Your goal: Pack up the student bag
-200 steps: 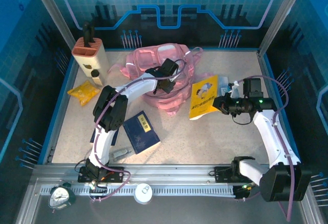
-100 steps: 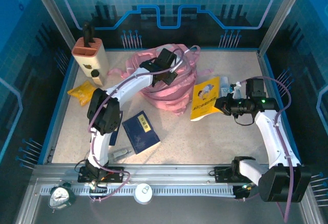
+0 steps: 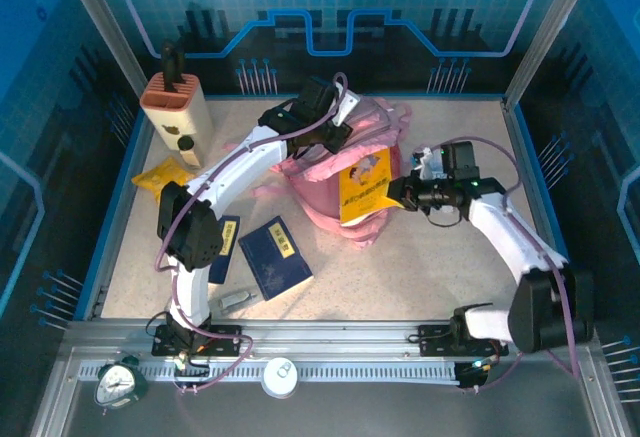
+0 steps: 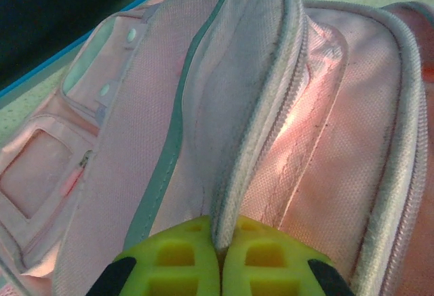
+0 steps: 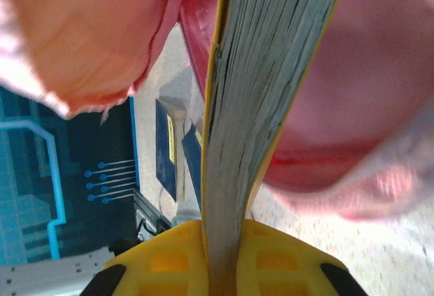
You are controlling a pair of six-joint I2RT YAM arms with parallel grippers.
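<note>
I had the left gripper (image 4: 218,263) pinched shut on the bag (image 3: 318,189) by its zip rim, lifting the mouth open at the far middle of the table (image 3: 420,277). The right gripper (image 5: 220,269) was clamped on the yellow book (image 3: 363,185), edge-on at that opening, I'd guess ready to slide in. Cover print was too small to read.

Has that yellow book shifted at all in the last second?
Yes. The yellow book, pinched in the right claw, has gone left, nearer the navy book that lies unmoved on the table, and up against the pink bag.
</note>
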